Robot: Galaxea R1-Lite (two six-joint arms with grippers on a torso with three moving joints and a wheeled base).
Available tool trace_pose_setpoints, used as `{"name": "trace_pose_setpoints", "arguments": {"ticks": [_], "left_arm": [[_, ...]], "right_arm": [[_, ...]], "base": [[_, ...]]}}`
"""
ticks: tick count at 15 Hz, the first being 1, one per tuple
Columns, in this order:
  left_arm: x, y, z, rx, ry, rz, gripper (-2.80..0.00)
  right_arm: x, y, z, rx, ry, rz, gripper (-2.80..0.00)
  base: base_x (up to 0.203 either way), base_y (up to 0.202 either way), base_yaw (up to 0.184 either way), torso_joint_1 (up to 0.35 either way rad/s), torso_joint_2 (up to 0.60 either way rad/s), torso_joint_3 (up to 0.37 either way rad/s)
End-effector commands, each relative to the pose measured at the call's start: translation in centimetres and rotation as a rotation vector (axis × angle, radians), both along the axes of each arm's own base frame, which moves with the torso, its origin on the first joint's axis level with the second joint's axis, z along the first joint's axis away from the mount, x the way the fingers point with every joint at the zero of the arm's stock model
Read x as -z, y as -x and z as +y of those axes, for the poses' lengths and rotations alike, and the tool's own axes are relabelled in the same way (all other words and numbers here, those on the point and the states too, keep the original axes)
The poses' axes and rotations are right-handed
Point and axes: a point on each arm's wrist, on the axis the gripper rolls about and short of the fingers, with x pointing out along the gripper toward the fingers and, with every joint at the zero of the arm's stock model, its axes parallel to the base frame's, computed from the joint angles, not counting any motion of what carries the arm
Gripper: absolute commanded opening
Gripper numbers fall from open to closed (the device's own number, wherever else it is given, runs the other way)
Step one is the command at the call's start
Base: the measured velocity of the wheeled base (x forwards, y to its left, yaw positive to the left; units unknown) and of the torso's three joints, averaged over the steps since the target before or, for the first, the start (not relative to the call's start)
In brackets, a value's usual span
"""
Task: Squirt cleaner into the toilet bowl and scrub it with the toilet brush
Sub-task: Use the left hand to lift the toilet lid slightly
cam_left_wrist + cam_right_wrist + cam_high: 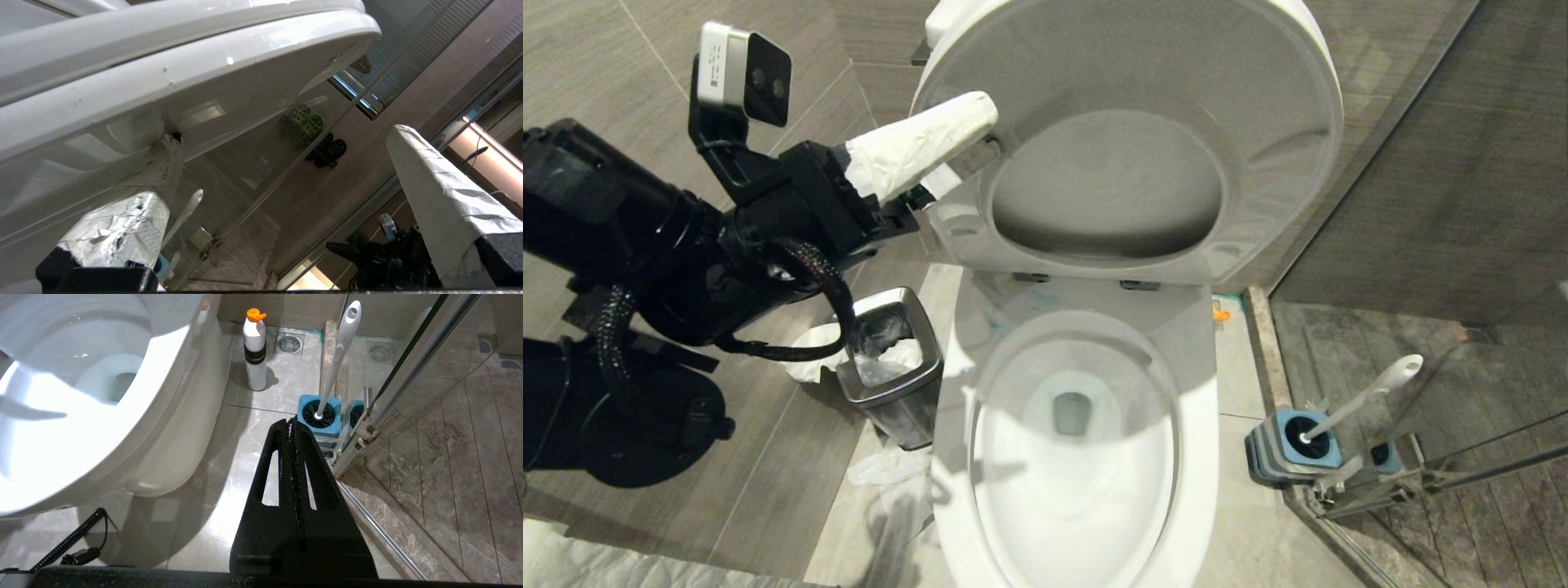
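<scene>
L gripper (947, 155) spread wide, one wrapped finger (163, 163) touching raised seat (1111, 245) above toilet bowl (1078, 457); R gripper (292, 428) pressed together; toilet brush (1364, 396) in holder (1294, 449) by glass door (408, 375).

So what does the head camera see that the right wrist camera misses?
Only the head view shows the raised seat and lid, the left gripper with open wrapped fingers at their edge, and the steel bin.

Only the right wrist view shows the white bottle with an orange cap and the shut right gripper.

Both show the toilet bowl and the toilet brush in its blue holder.
</scene>
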Motion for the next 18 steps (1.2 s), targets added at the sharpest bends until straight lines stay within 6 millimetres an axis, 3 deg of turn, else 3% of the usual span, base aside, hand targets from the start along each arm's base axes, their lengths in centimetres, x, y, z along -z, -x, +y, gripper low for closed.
{"name": "trace_pose_setpoints", "arguments": {"ticks": [1, 8, 18], "left_arm": [[-0.4, -1.0, -0.4, -0.002, 0.003, 0.003, 0.00], [-2.1, -5.4, -2.0, -0.138, 0.078, -0.122, 0.00], [-1.9, -10.6, -0.7, -0.252, 0.078, -0.170, 0.00]], "right_arm": [[0.0, 0.0, 0.0, 0.000, 0.000, 0.000, -2.80], [0.0, 0.0, 0.0, 0.000, 0.000, 0.000, -2.80], [0.0, 0.0, 0.0, 0.000, 0.000, 0.000, -2.80]], "base": [[0.000, 0.000, 0.000, 0.000, 0.00, 0.000], [0.000, 0.000, 0.000, 0.000, 0.00, 0.000], [0.000, 0.000, 0.000, 0.000, 0.00, 0.000]]}}
